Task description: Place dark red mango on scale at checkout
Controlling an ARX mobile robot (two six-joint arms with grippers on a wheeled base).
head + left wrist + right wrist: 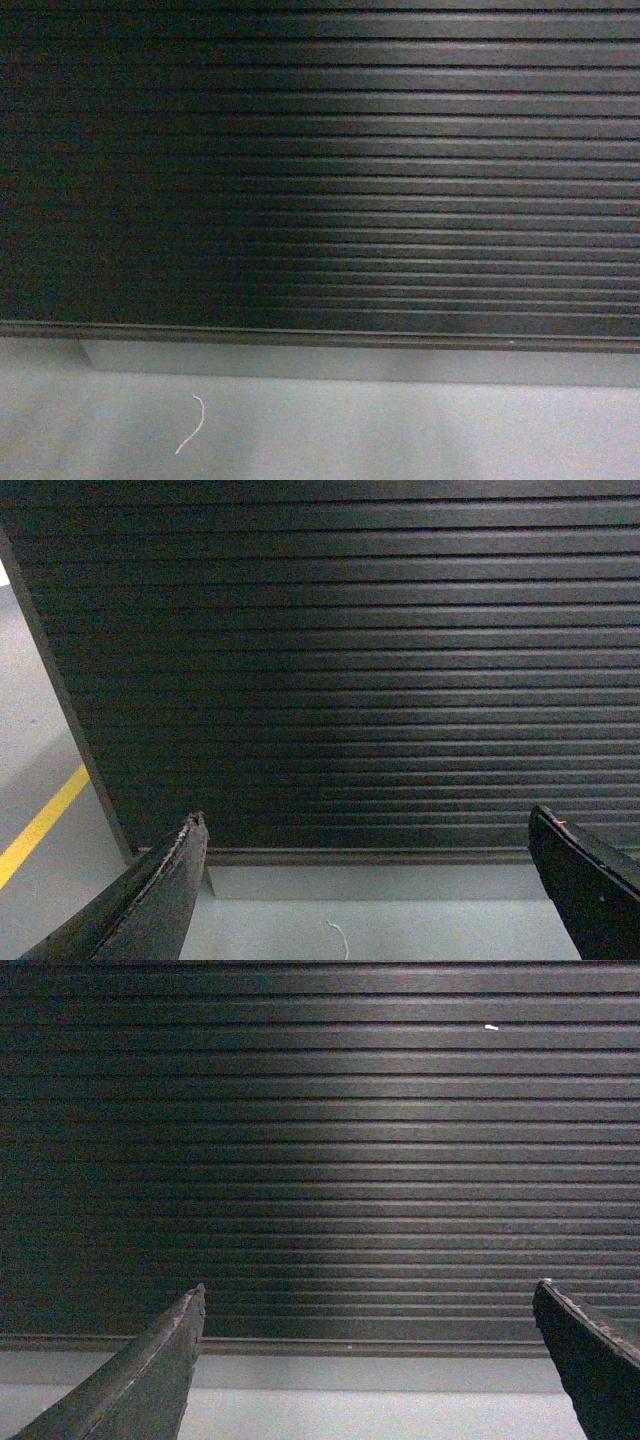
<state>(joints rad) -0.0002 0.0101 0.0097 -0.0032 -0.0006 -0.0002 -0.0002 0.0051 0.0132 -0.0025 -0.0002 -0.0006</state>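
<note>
The checkout (320, 170) ribbed front panel is filling most of every view. Grey floor (400, 430) is running along the bottom edge. Left gripper (370, 890) and right gripper (370, 1370) are holding their jaws wide apart, gripping nothing. A white thread (192, 425) is lying lower left. Mango and scale are showing in no view.

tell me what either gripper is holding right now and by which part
Nothing is held. The left gripper and right gripper are both open and empty, facing the ribbed checkout front.

Dark checkout (320, 170) front (horizontally ribbed)
</note>
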